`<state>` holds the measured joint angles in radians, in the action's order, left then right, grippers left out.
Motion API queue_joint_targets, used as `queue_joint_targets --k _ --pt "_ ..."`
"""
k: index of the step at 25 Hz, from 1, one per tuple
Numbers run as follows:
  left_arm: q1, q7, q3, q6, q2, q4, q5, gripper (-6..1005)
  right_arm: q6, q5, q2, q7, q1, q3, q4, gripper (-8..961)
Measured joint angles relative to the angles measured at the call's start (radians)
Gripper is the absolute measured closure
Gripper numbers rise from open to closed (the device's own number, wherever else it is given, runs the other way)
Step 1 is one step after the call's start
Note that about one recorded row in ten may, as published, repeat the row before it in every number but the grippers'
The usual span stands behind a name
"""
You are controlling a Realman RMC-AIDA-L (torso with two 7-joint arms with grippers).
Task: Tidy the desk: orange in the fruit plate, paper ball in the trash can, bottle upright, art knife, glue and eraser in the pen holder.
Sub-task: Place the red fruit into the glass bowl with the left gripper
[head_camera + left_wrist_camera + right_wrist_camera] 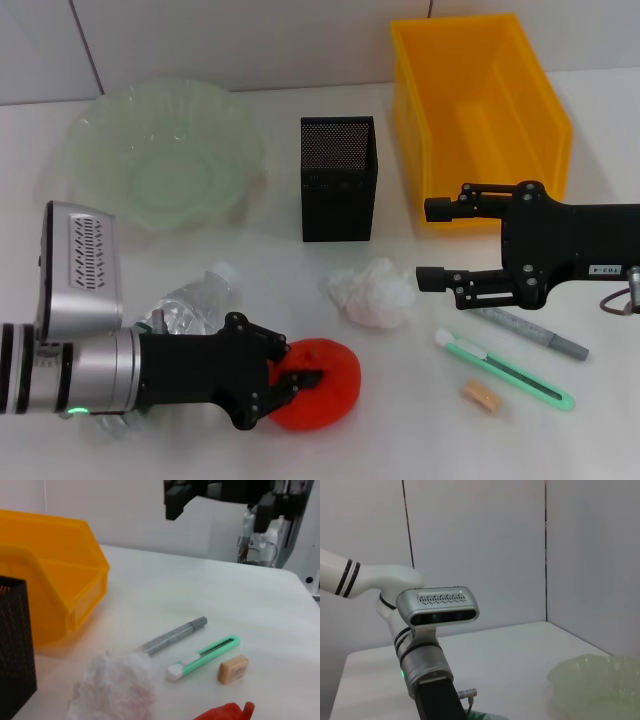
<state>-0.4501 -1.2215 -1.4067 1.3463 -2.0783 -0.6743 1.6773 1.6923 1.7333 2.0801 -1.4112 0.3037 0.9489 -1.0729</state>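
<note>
Left gripper (pixel 292 378) low at the near left of the desk, fingers set against the orange (pixel 325 385) on either side — closed on it, orange resting on the table surface. Clear plastic bottle (pixel 195 305) lies on its side just behind the left arm. Fruit plate (pixel 160 150), pale green, sits at the far left, well apart from the orange.

Right gripper (pixel 432 243) hovers over the middle right, fingers spread wide, holding nothing. Paper ball (pixel 372 293) lies near its lower finger, to the left. Yellow trash can (pixel 480 115) stands at the far right; black mesh pen holder (pixel 338 178) is between it and the plate.

Near right — grey glue stick (pixel 530 333), green art knife (pixel 505 370) and tan eraser (pixel 481 396), all flat on the desk, close together but not touching.
</note>
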Motion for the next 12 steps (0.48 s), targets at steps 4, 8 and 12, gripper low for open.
queue_joint_targets --k 4,8,12 --pt "0.01 0.0 0.005 0.032 0.001 -0.019 -0.001 844 -0.003 0.0 0.0 0.0 0.0 -0.001 0.001 200" --pt "0.037 -0.006 0.009 0.065 0.003 -0.069 -0.014 882 -0.006 0.0 0.0 0.0 0.0 -0.002 0.004 200" --pt "0.08 -0.02 0.014 0.117 0.007 -0.145 -0.054 904 -0.007 0.0 0.0 0.0 0.0 -0.002 0.004 201"
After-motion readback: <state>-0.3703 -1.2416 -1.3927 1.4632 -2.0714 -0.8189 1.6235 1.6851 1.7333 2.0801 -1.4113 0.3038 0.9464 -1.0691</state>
